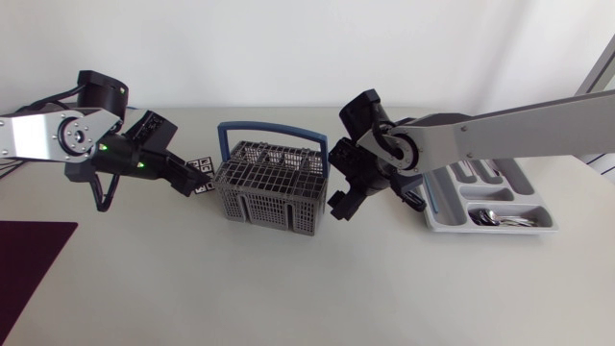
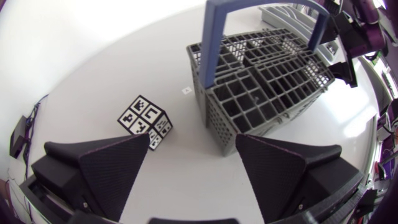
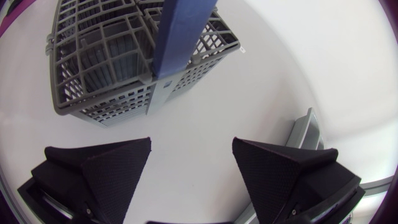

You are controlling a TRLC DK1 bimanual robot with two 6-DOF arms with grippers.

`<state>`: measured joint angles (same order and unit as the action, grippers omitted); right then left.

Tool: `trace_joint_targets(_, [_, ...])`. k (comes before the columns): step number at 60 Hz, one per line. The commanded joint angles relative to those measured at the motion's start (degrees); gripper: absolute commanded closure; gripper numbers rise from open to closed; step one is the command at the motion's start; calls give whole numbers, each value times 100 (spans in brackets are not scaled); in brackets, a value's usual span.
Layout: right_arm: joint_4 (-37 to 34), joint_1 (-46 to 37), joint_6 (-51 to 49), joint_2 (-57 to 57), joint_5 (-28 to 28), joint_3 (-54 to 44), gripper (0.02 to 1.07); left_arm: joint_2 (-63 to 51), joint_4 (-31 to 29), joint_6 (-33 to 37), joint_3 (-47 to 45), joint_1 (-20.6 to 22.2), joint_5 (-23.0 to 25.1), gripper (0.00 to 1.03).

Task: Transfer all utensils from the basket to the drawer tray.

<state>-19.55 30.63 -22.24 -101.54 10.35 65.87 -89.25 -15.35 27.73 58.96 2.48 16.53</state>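
At the table's middle, a grey basket [image 1: 269, 183] sits between two open, empty grippers

To the basket's left, the left gripper [image 2: 193, 143] hangs with its jaws spread wide and nothing between them, pointed at the basket's near corner. A black-and-white marker cube [image 2: 146, 119] stands on the table just ahead of one finger, beside the basket. The right gripper [image 3: 192, 144] is just off the basket's other side, jaws likewise apart and holding nothing, over tabletop between the basket and the drawer tray [image 1: 490, 197]. The basket's blue handle [image 1: 272, 130] stands upright across it. The drawer tray lies to the right of the basket, partly under the right arm, and metal utensils [image 1: 500, 219] lie in its front compartment. A dark mat [image 1: 29, 259] covers the table's near left corner
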Motion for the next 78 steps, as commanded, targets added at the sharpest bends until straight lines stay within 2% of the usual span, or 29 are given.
trace_joint_targets(1, [-14,4,106,64,29,5,13,-417,252,110,177,86,-212,6])
trace_joint_targets(5, [-14,31,115,46,37,32,13,-699,780,66,160,174,-485,6])
trace_joint_targets(12, [-31,31,115,46,37,58,13,-1103,929,31,344,183,-537,6])
trace_joint_targets(19, [-31,31,150,46,37,67,13,-1200,938,-74,371,235,-511,6])
trace_joint_targets(32, [13,-49,220,178,37,-48,13,-848,744,-101,116,464,-54,6])
trace_joint_targets(47, [118,-224,167,284,11,-188,13,-365,727,-83,-341,956,-45,6])
trace_joint_targets(54, [92,-189,97,301,-24,-144,13,-233,718,-101,-429,1044,-45,6])
trace_joint_targets(62, [65,13,106,345,-24,-171,13,-189,727,-83,-499,1009,-45,6])
trace_joint_targets(70, [48,74,150,398,29,-232,13,-189,727,-66,-491,798,-45,6])
trace_joint_targets(78, [-102,-303,123,600,64,-346,13,-171,700,-48,-508,710,-45,6])
